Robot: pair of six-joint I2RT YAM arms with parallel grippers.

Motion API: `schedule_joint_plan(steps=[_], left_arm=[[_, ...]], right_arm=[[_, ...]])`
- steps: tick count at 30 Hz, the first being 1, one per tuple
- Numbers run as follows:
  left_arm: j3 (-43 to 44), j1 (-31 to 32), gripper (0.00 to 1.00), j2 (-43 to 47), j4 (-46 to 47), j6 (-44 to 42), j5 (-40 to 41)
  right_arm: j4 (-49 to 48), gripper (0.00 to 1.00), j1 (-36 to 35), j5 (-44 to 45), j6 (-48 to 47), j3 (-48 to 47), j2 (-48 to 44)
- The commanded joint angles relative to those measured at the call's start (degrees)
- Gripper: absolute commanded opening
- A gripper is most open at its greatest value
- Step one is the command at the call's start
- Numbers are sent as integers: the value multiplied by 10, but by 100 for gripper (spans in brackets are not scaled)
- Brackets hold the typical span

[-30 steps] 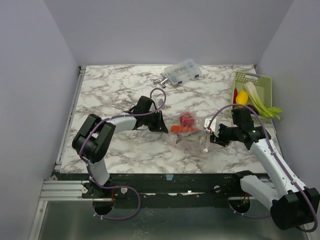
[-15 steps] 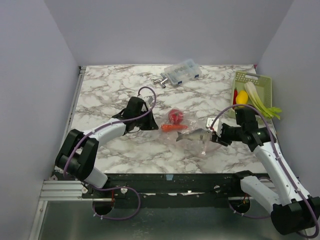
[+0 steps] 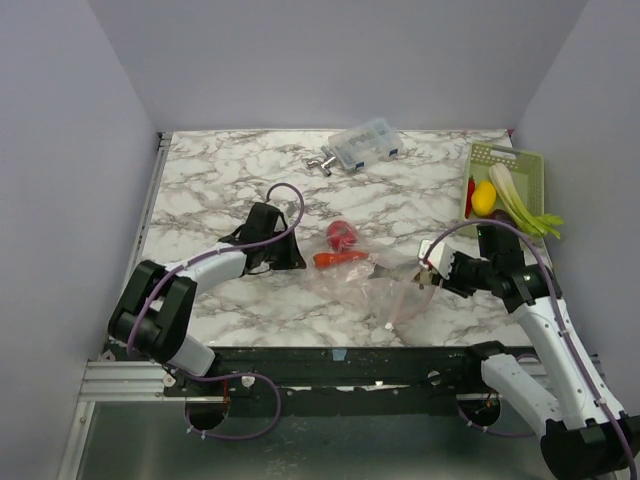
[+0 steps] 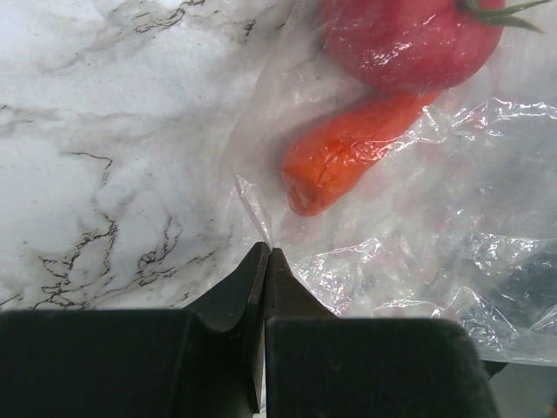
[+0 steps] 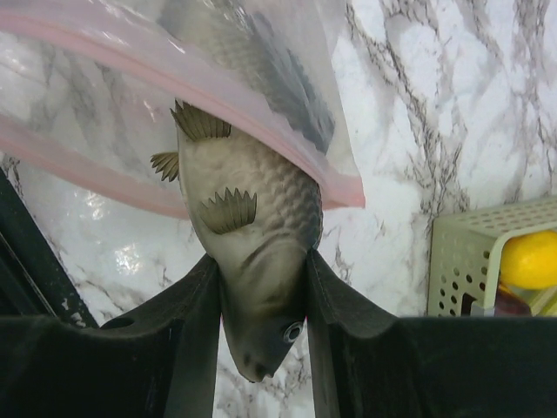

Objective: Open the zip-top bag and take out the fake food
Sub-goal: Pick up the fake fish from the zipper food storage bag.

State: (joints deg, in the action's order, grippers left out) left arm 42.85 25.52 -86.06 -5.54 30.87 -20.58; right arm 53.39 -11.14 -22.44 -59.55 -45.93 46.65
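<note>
Clamping fish (image 5: 252,226) w/ R hand (image 5: 261,279), half outside bag (image 5: 96,100).

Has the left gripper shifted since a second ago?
Yes. The left gripper, shut on the zip-top bag, has pulled leftward, away from the green basket.

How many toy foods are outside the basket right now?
3: red piece and carrot in the bag; fish in the right gripper at its mouth. Others may be hidden.
</note>
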Motion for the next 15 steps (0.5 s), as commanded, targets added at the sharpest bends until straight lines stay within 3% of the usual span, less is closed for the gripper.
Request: schedule_joint_plan(steps=[1,15], left_arm=[[-7,-11,0,20,8,-7,1],[-36,-83,0,30,22,42,7]], right_arm=[[73,24,22,37,-12,-10,-25],[190,23,104,34,-7,-86,-46]])
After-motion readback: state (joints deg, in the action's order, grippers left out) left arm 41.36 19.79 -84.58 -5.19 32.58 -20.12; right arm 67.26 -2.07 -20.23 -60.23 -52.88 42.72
